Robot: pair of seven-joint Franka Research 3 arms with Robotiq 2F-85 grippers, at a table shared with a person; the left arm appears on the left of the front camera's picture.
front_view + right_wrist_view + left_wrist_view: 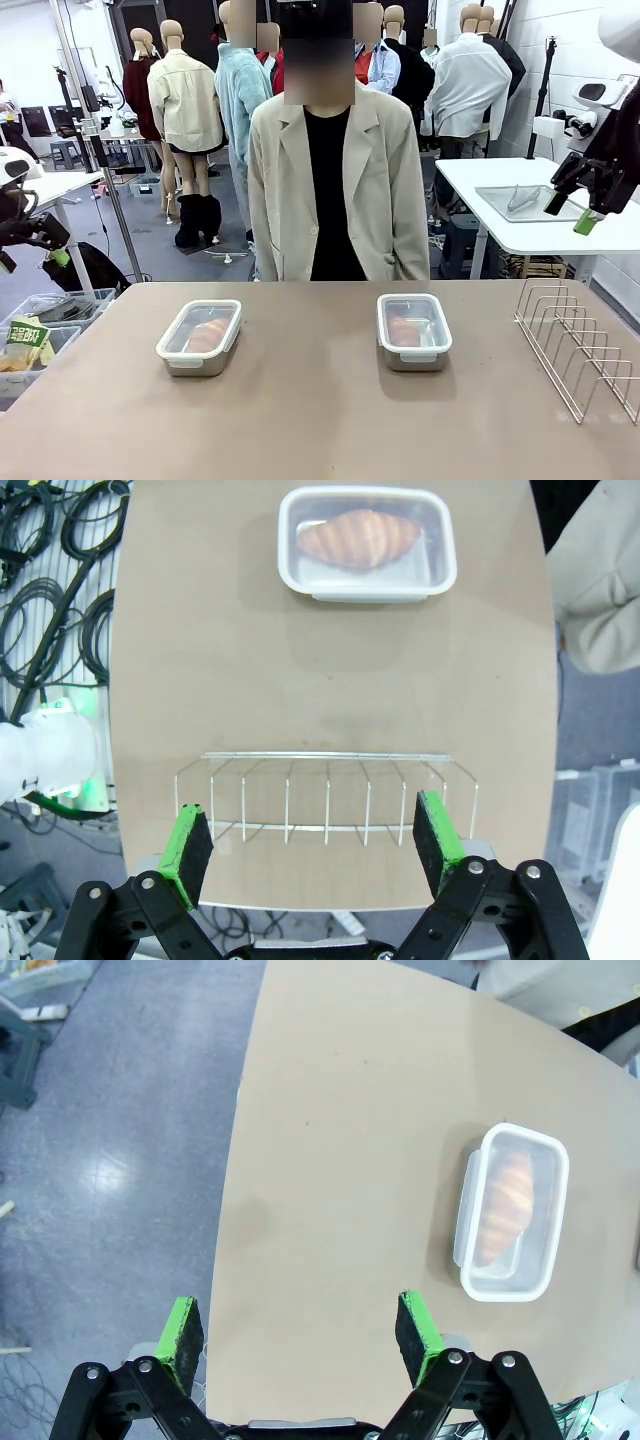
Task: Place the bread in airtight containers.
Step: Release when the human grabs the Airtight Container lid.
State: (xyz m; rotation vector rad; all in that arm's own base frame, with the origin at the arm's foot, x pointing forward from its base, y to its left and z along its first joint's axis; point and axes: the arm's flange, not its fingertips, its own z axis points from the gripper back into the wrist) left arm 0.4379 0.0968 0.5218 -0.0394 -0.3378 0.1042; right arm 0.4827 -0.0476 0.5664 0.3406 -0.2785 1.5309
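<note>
Two steel airtight containers stand on the brown table, each with a clear lid on top. The left container (200, 337) (510, 1212) holds a golden croissant-like bread (206, 335) (503, 1208). Inside the right container (413, 331) (367, 542) lies another bread (405, 330) (358, 537). My left gripper (58, 257) (298, 1336) hangs open off the table's left side, high above its edge. Raised at the far right, my right gripper (570, 212) (314, 846) is open too, above the wire rack. Neither holds anything.
A wire rack (583, 350) (325, 800) stands at the table's right edge. A person in a beige jacket (338, 185) stands at the far side, behind the containers. Bins (40, 335) sit on the floor to the left. A white table with a metal tray (522, 203) is behind at right.
</note>
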